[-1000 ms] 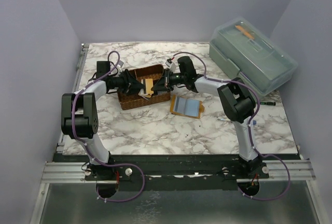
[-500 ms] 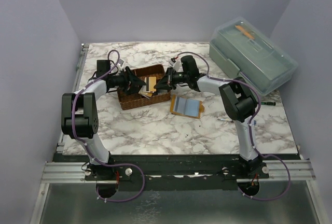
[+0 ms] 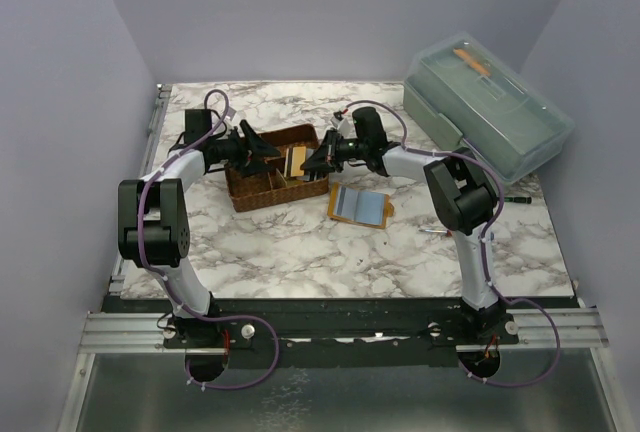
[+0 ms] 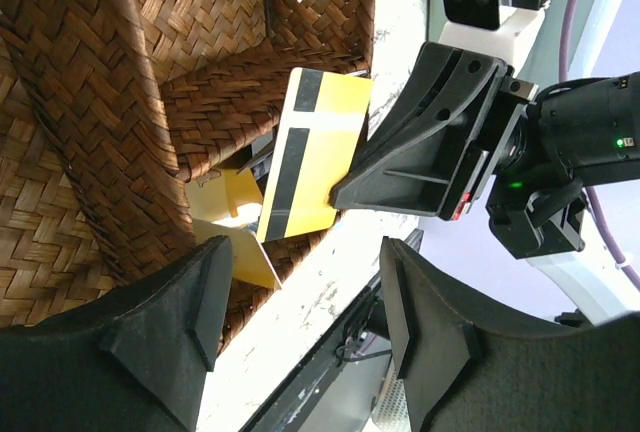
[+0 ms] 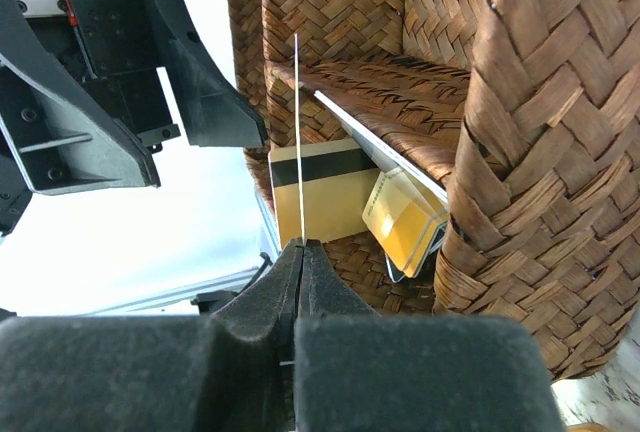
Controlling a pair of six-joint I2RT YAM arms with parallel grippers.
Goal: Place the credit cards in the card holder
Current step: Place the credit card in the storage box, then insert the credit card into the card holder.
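Observation:
A yellow credit card (image 4: 315,152) with a black stripe stands on edge over the woven basket (image 3: 262,194), pinched at one end by my right gripper (image 5: 302,247), which is shut on it. In the right wrist view this card (image 5: 298,132) shows as a thin edge-on line. My left gripper (image 4: 300,322) is open just left of the card, with nothing between its fingers. More credit cards (image 5: 405,217) lie in the basket's compartment. The orange-tan card holder (image 3: 337,207) lies open on the table to the right of the basket, with a pale blue card (image 3: 365,204) on it.
The brown woven basket (image 5: 520,152) has tall walls and a divider close around the cards. A grey-green lidded plastic box (image 3: 488,102) stands at the back right. A dark pen (image 3: 516,197) lies near the right table edge.
My left gripper's jaws have opened wider but stayed in about the same place. The right gripper has stayed shut on that card and shifted slightly right over the basket.

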